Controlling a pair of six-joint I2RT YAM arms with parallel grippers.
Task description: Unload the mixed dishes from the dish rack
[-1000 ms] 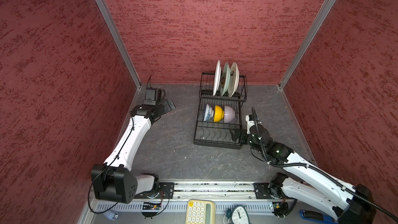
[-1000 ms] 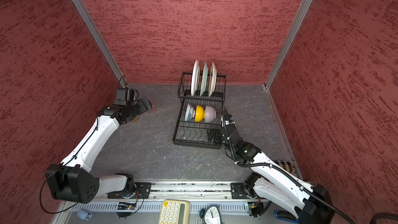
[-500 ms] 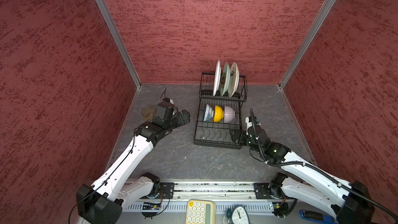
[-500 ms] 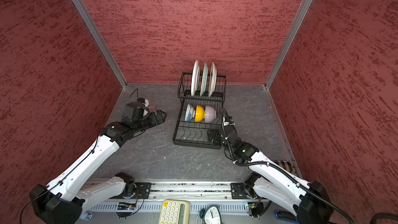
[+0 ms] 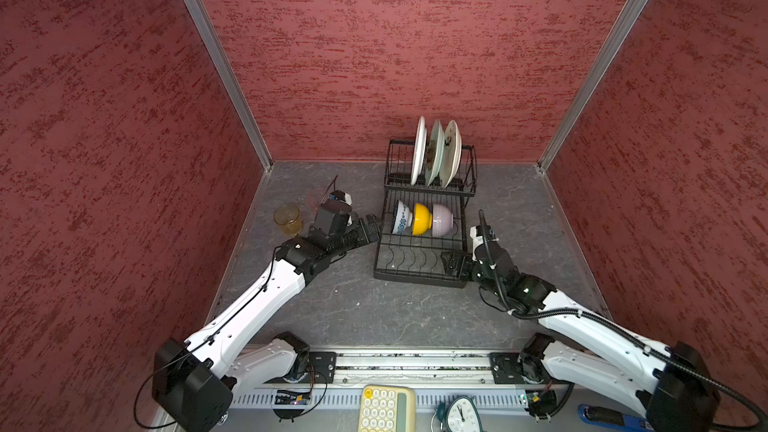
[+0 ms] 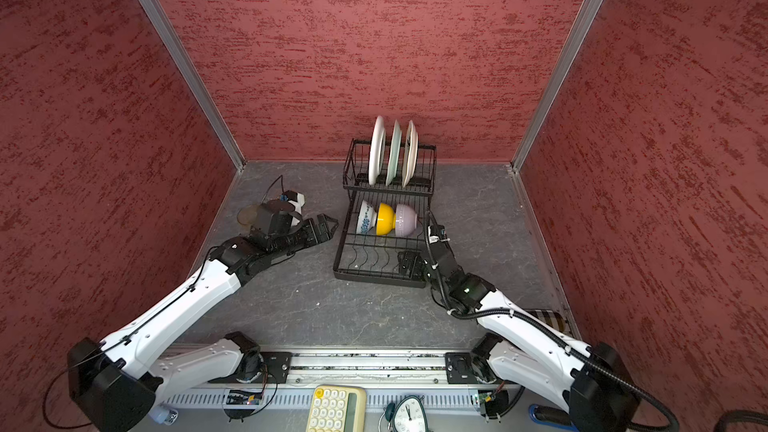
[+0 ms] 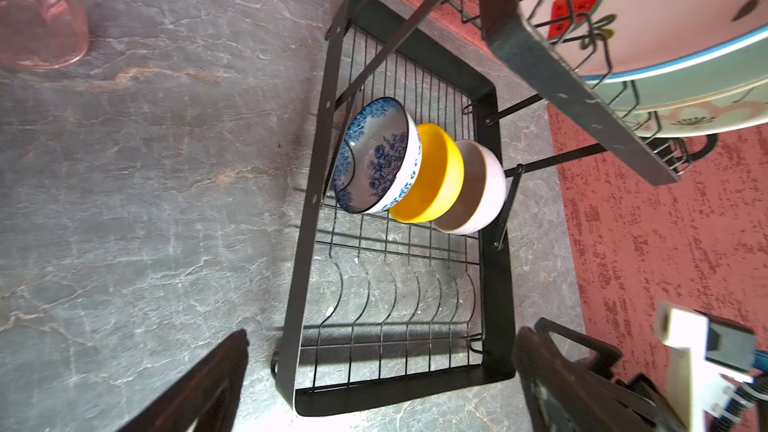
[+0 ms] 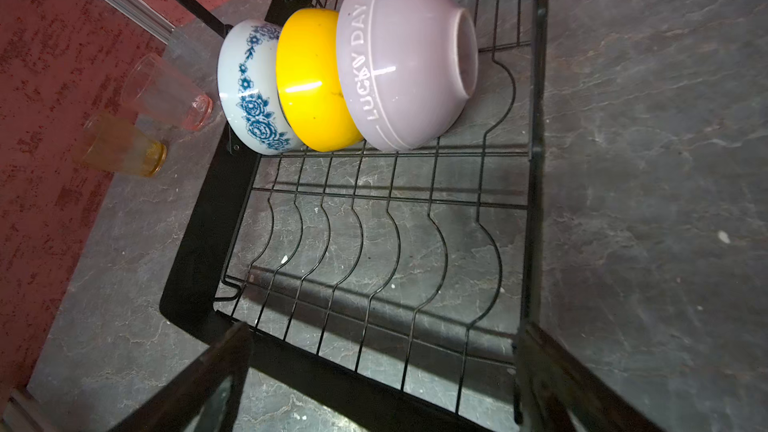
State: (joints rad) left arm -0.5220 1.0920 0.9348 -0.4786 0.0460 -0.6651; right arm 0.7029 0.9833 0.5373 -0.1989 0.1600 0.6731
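Amber tumbler (image 5: 287, 220), clear glass, stands upright on the marbled grey counter (image 5: 353, 317), left of centre in a top view. The pink tumbler (image 8: 166, 93) is just beside it, and both are off the rack. Your left arm (image 5: 266, 292) has swung from that corner toward mid-frame in the last second. Its jaws stand wide apart, empty, just left of the blue-white bowl (image 5: 401, 218). That one, the yellow bowl (image 5: 422, 219) and the lavender bowl (image 5: 442, 220), all glossy and round, nest on edge in the black wire dish rack (image 5: 411, 279). Three plates (image 5: 435, 151) stand slotted above them in frame. Right jaws, apart and empty, hover at the tray's lower right corner. Likely reading: glasses done, bowls next.
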